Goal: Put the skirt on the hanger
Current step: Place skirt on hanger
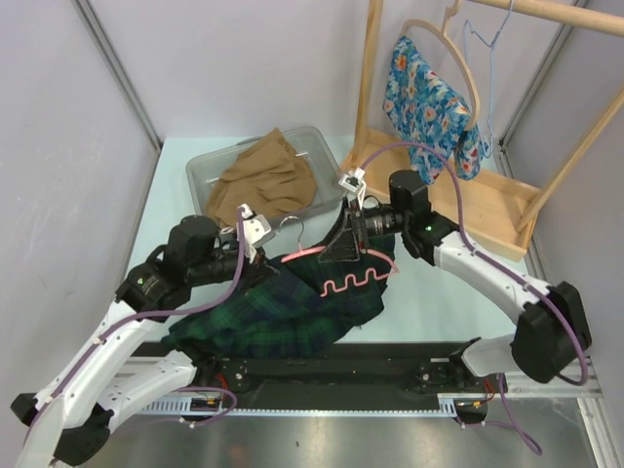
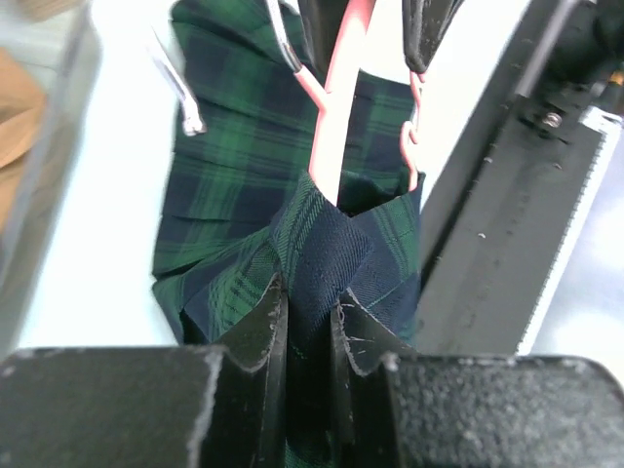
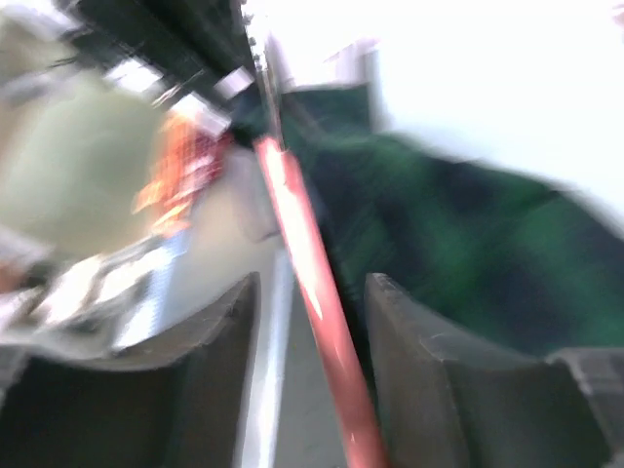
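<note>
**Partway: threading begun, hanging not done**

Held up above pale counter (image 1: 175, 195): dark green plaid pleated skirt (image 1: 283, 317), pink wire hanger (image 1: 356, 278) on top, one arm apparently inside the waist. Jaws of left gripper (image 2: 310, 302) nearly closed, pinching a skirt fold. Jaws of right gripper (image 3: 312, 292) apart, hanger bar loose between. Remaining: seat both sides.

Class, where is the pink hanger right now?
In the top view, the pink hanger is held up above mid-table at the waist of the green plaid skirt, just in front of the grey bin.

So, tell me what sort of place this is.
Probably a robot lab cell staged for laundry work: grey partition walls, a wooden garment rack and a clear bin holding a tan garment.
</note>
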Tool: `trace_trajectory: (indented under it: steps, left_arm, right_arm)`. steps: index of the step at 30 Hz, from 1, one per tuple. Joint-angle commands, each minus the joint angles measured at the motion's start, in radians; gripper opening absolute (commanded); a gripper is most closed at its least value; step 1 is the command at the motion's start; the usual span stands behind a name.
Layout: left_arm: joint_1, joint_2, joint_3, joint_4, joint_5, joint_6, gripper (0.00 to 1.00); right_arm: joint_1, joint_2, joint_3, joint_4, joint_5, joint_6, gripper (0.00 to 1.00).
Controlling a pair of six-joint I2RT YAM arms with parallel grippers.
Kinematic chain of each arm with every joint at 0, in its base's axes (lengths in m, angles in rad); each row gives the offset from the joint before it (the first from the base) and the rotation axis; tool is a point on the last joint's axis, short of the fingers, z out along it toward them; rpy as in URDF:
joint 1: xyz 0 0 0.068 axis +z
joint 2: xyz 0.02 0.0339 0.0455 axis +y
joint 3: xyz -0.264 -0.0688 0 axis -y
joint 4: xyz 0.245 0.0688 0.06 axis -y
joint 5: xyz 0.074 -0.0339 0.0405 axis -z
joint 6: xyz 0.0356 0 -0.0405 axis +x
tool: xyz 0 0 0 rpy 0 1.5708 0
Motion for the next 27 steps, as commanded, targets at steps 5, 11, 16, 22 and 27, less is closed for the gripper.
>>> trace_trajectory:
  steps: [5, 11, 16, 22, 27]
  left_arm:
    - [0.006, -0.057, -0.006, 0.092, -0.205, -0.034, 0.00]
    - [0.004, -0.074, -0.006, 0.089, -0.386, -0.048, 0.00]
    - [0.004, -0.103, -0.007, 0.085, -0.476, -0.060, 0.00]
    - [0.004, -0.113, -0.001, 0.102, -0.527, -0.088, 0.00]
    - [0.004, -0.100, 0.016, 0.118, -0.533, -0.086, 0.00]
  right_arm:
    - [0.036, -0.193, 0.082, -0.336, 0.855, -0.239, 0.66]
    - [0.032, -0.264, 0.074, -0.405, 1.132, -0.242, 0.66]
    - [0.100, -0.346, 0.018, -0.514, 1.221, -0.269, 0.61]
    - [0.149, -0.524, -0.176, -0.564, 1.169, -0.164, 0.57]
    - [0.288, -0.535, -0.274, -0.584, 1.251, -0.078, 0.58]
